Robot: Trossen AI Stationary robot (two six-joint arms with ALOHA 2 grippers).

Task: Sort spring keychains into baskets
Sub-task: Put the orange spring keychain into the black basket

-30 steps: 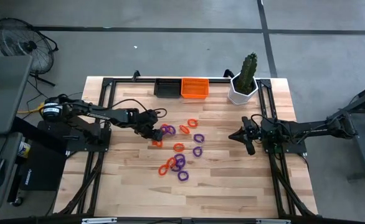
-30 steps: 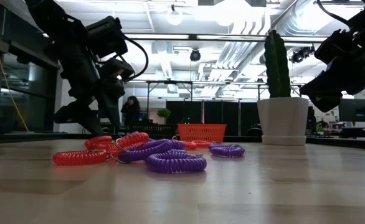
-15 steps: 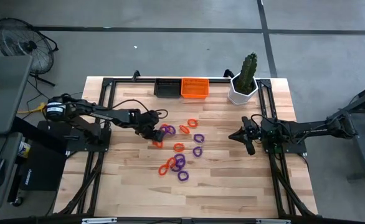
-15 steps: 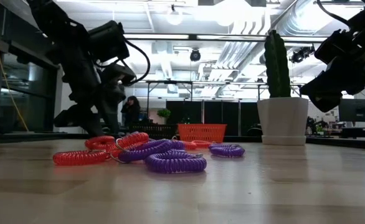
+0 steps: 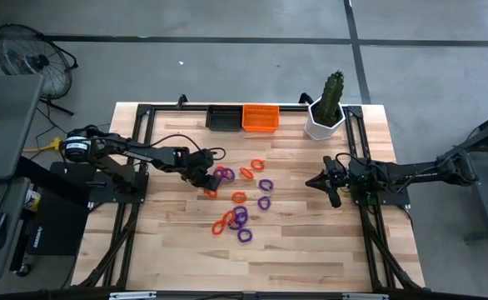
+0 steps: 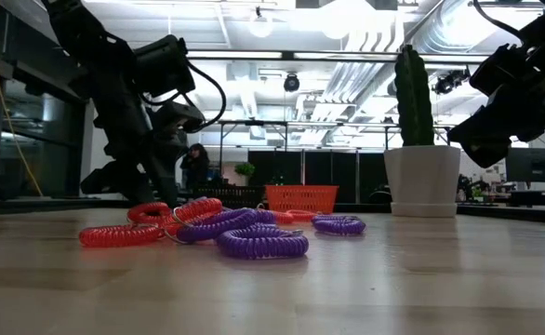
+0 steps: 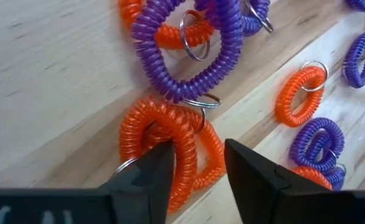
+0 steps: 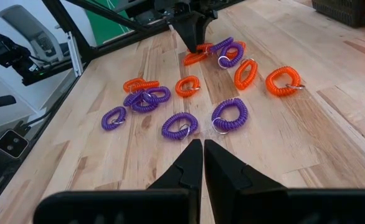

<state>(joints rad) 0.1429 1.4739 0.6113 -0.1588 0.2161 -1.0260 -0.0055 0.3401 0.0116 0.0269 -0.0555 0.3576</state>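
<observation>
Several orange and purple spring keychains [image 5: 240, 204] lie scattered mid-table. My left gripper [image 5: 205, 180] is open and low over the pile's left end. In the left wrist view [image 7: 198, 165] its fingers stand on either side of one strand of an orange keychain [image 7: 192, 152], with one finger inside the loop. A purple keychain [image 7: 223, 59] lies just beyond. My right gripper [image 5: 315, 182] is shut and waits above the table's right side, also in its wrist view [image 8: 203, 158]. The black basket [image 5: 223, 117] and the orange basket [image 5: 260, 117] stand side by side at the far edge. My left gripper comes from above, slanting down, with one finger [image 7: 154, 171] inside the orange keychain's loop and the other [image 7: 248, 168] outside its strand [image 7: 201, 155]. The keychain lies with one strand raised off the table. Whether the fingers touch it, I cannot tell.
A white pot with a cactus [image 5: 326, 121] stands at the far right corner, next to the orange basket. Black frame rails [image 5: 140, 142] run along the table's left, right and far sides. Bare wood lies in front of the pile, toward the near edge.
My left gripper has shifted a little toward the table's right, closer over the left end of the keychain pile. The keychains and the right arm have kept still.
</observation>
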